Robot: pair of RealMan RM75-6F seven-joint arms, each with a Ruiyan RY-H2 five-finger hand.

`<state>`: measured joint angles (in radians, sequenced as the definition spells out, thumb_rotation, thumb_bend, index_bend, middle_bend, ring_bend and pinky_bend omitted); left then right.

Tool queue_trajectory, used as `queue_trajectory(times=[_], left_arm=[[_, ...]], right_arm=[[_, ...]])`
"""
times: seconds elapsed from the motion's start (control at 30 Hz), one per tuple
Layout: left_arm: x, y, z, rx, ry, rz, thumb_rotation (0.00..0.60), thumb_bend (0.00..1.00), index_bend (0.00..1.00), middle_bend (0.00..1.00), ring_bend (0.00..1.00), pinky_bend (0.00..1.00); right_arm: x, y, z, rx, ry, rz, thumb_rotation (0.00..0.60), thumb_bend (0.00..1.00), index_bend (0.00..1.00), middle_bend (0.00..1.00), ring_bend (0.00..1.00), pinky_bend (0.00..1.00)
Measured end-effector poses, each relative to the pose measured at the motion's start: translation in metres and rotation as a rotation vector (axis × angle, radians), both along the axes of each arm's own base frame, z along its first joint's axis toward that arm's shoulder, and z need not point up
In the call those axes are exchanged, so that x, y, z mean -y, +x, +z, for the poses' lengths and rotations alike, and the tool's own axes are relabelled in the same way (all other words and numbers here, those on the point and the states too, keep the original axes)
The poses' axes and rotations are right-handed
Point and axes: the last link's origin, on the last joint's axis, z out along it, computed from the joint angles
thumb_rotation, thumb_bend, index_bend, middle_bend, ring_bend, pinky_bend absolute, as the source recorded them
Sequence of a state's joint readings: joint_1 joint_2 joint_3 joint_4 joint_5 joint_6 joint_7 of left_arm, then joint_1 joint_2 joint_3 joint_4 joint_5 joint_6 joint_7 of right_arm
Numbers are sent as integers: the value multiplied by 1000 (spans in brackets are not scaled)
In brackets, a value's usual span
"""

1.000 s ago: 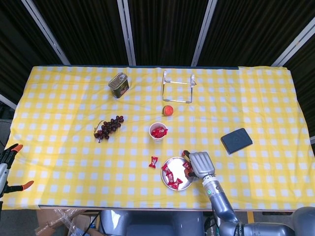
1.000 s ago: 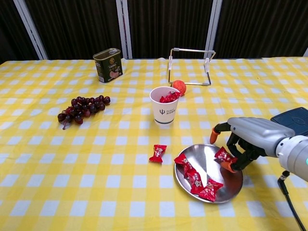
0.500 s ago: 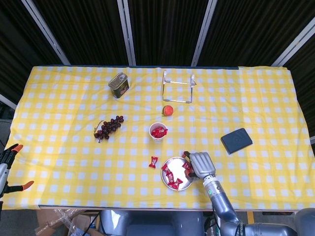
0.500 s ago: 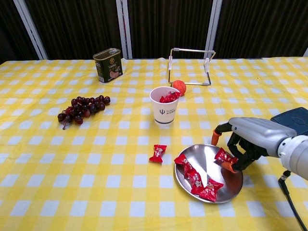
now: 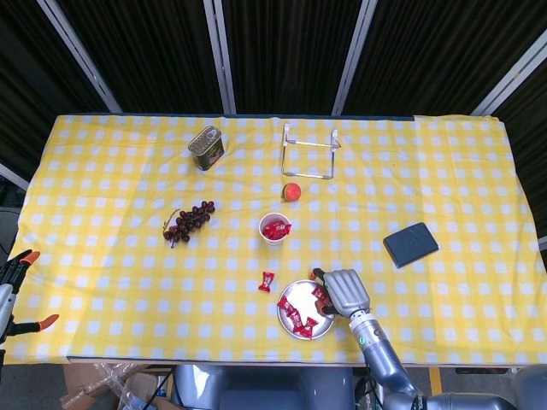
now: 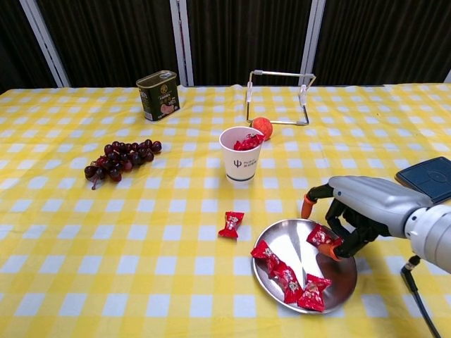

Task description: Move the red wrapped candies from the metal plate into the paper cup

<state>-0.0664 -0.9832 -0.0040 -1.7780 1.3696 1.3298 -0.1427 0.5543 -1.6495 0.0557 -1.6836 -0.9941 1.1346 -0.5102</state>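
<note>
The metal plate [image 6: 289,243] lies at the near right of the checked cloth and carries several red wrapped candies [image 6: 285,274]. My right hand [image 6: 359,208] hangs over the plate's right side, fingers curled down. The thumb's orange tip touches one candy [image 6: 320,238] that still rests on the plate, and one finger stands apart, to that candy's left. The paper cup [image 6: 239,158] stands upright beyond the plate with red candies [image 6: 248,143] inside. One loose candy [image 6: 231,224] lies on the cloth left of the plate. My left hand [image 5: 13,290] shows at the head view's left edge, fingers apart, holding nothing.
A bunch of dark grapes [image 6: 120,158] and a green tin [image 6: 158,95] sit at the left. A wire rack [image 6: 278,95] and a small orange ball [image 6: 263,127] are behind the cup. A dark flat case [image 6: 426,177] lies right of my right hand.
The plate has slid a little toward the table's front edge, and my right hand moved with it, thumb tip staying on the same candy. The left hand has not moved.
</note>
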Motion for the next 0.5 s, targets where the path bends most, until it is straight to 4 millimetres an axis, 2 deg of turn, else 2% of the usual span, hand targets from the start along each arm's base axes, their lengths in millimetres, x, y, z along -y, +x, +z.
queue_trajectory(times=[0.5], left_arm=[[0,0,0,-1,5,-2,600,52,0,0,0,0]], right_arm=[[-2,5,2,38,-13,8,600,369,344,796,923,1000]])
